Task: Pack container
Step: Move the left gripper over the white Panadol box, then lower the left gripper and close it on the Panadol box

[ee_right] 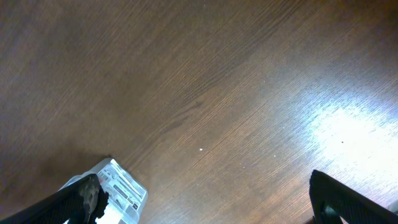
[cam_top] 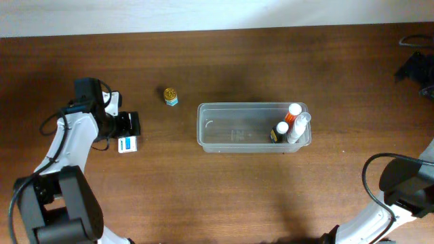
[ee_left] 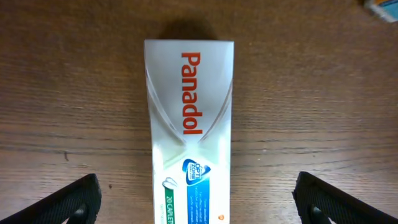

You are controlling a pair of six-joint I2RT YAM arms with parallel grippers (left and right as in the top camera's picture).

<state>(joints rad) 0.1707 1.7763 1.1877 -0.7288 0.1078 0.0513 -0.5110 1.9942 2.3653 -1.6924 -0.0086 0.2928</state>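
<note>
The container (cam_top: 230, 127) is a clear shallow plastic tub right of the table's middle. Several small bottles (cam_top: 290, 123) with white caps lie in its right end. A white and blue Panadol box (ee_left: 189, 124) lies flat on the wood; it also shows in the overhead view (cam_top: 127, 144). My left gripper (ee_left: 205, 202) is open and straddles the near end of the box, with both fingers well clear of its sides. My right gripper (ee_right: 211, 202) is open over bare wood, with nothing between its fingers. In the overhead view both arms show.
A small bottle with a yellow cap (cam_top: 170, 96) stands between the box and the tub. The tub's right end shows past my right gripper's left finger in the wrist view. Dark gear (cam_top: 417, 68) sits at the far right edge.
</note>
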